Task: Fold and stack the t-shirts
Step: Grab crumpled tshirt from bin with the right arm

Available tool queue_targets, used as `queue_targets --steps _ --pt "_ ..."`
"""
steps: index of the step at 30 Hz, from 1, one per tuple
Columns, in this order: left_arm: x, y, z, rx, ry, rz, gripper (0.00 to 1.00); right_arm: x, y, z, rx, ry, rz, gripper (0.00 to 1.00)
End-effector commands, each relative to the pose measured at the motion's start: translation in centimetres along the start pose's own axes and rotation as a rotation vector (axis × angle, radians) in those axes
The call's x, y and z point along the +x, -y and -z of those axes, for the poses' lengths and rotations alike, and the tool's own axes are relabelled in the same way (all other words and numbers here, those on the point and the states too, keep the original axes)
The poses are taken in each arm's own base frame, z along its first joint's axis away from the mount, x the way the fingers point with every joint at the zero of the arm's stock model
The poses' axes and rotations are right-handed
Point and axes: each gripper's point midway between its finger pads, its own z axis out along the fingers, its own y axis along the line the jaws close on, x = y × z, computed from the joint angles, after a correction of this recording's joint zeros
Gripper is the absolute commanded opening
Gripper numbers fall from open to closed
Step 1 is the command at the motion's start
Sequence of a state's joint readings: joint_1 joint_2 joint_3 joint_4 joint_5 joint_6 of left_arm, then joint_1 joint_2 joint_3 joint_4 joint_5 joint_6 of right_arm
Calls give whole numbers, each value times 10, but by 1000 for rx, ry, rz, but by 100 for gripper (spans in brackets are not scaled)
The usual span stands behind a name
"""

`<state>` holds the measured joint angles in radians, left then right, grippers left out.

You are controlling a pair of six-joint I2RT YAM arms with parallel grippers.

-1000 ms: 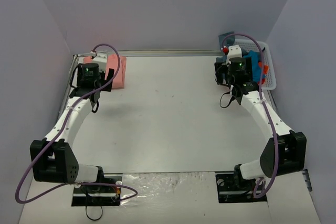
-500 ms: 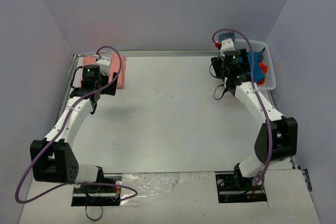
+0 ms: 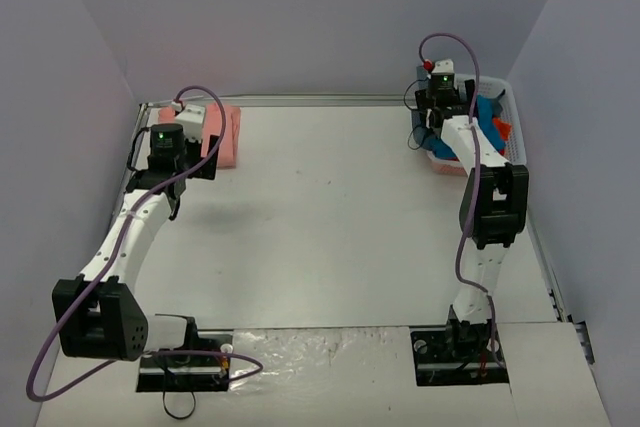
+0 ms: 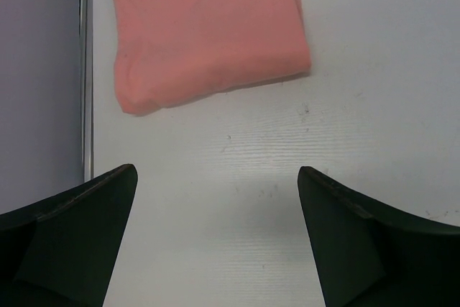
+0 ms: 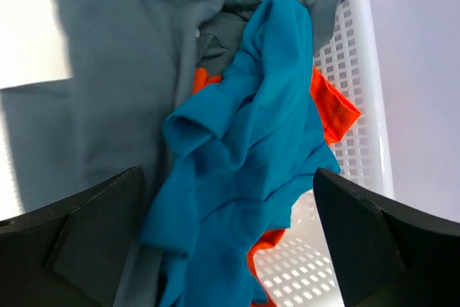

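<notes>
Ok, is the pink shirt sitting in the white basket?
No, the pink shirt lies folded directly on the table.

The salmon-pink t-shirt [image 4: 208, 26] lies folded into a flat rectangle on the bench [image 4: 237, 163] at its far left corner, while the teal-blue t-shirt [image 5: 244, 156] sits crumpled in the white lattice basket [image 5: 352, 55], over a bright orange t-shirt [image 5: 332, 109] and beside a rumpled grey-blue t-shirt [image 5: 115, 70].

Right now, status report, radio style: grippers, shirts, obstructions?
Left gripper open, short of folded pink t-shirt. Right gripper open over basket: teal t-shirt atop orange t-shirt and grey t-shirt. Nothing obstructing.
</notes>
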<state>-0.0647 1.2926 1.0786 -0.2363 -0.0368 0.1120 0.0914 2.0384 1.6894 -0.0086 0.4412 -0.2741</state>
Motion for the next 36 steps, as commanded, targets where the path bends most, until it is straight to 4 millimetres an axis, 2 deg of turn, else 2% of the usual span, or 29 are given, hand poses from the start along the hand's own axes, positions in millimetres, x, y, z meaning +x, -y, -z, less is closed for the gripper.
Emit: queue_targets --steps 1,4,6,7,10,11,15,19,24,29,36 --pt "-9 -1 2 3 31 15 94 2 20 -11 3 -45 -103 99" --pt "-7 1 0 11 27 14 94 13 22 -22 -18 -68 -139 98" --pt "-7 3 0 23 28 15 94 15 15 -25 -42 -73 -153 96" --pt "-7 3 0 25 27 14 94 21 30 -31 -27 -86 -176 95" --pt "-5 5 -2 31 22 13 94 32 31 -39 -36 -117 -212 91" --pt "-4 5 -3 32 16 10 94 35 37 -43 -35 -123 -227 90" --pt "-1 5 -5 32 5 7 94 53 30 -54 -66 -164 -222 79" --pt "0 11 -6 62 1 4 94 61 22 -58 -121 -180 -222 77" --pt "2 12 -7 69 -5 1 94 44 21 -45 -188 -135 -249 83" --pt "3 13 -8 74 -9 -2 94 16 27 -25 -243 -63 -297 77" --pt "2 13 -7 76 -5 -3 94 1 42 -14 -209 -1 -321 75"
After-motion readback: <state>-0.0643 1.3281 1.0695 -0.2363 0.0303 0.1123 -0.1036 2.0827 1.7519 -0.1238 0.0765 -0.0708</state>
